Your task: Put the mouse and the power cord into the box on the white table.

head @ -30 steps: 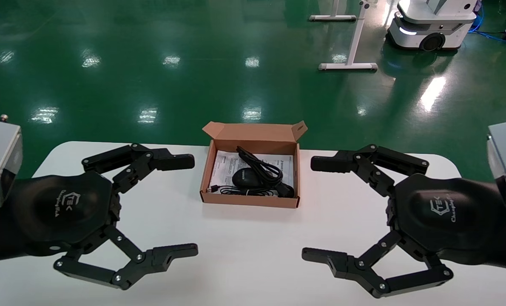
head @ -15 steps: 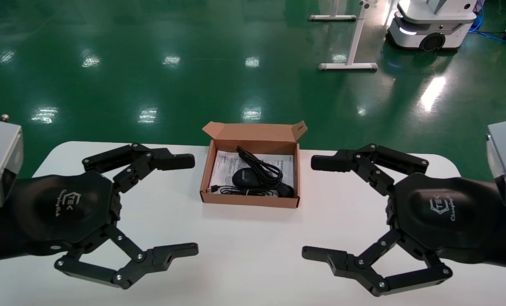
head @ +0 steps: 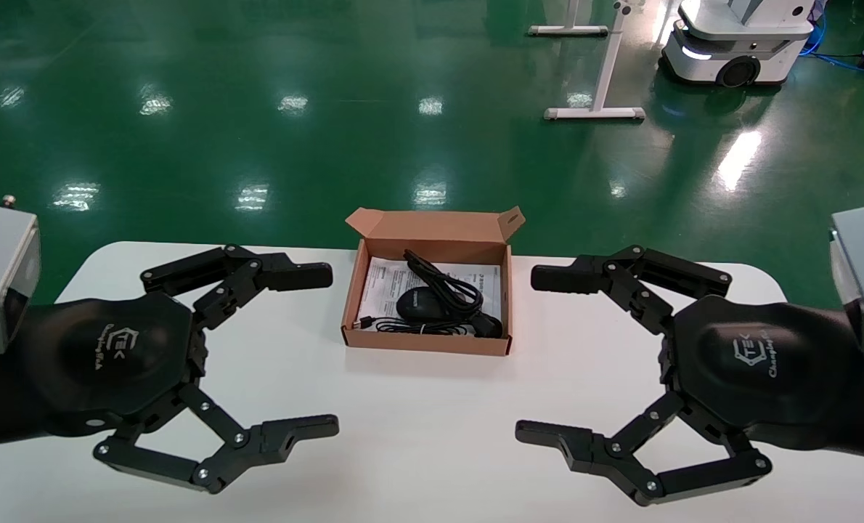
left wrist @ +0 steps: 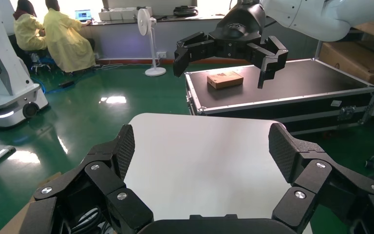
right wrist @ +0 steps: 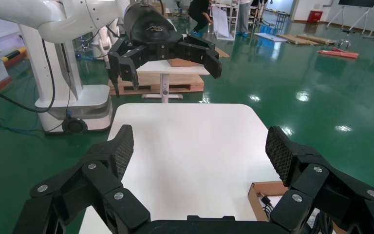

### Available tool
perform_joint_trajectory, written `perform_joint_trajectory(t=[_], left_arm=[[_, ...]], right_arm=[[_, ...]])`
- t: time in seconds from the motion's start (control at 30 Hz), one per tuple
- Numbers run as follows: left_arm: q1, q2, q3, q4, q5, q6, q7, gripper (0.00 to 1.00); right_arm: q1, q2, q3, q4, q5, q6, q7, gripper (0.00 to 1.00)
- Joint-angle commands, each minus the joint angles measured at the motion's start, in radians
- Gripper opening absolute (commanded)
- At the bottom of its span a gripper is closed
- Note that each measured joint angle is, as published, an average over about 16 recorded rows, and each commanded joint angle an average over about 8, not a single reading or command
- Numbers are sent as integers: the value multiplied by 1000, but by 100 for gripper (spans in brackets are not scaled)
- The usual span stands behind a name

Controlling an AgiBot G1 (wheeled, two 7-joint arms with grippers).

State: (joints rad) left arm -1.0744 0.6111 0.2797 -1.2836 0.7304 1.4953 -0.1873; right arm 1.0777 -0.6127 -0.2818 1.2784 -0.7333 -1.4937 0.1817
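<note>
Both items appear already packed: the mouse [head: 419, 303] lies in the box [head: 426, 341] with the power cord [head: 448, 289] coiled across it, at twelve o'clock on the white counter [head: 432, 428]; the task looks essentially complete, so the next move likely calls for nothing beyond checking or retreating; the left gripper [head: 298, 351] at nine o'clock and the right gripper [head: 552, 356] at three o'clock hover with fingers spread wide, holding nothing; beyond lies a glossy green floor [head: 258, 109], a white mobile robot base [head: 737, 43] at one o'clock.
</note>
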Motion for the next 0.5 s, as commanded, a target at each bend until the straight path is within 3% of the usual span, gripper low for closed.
perform_joint_trajectory(t=[0.03,0.5], left_arm=[[0,0,0,0,0,0,0,100],[0,0,0,0,0,0,0,100]], right_arm=[[0,0,0,0,0,0,0,100],[0,0,0,-1,0,0,0,100]])
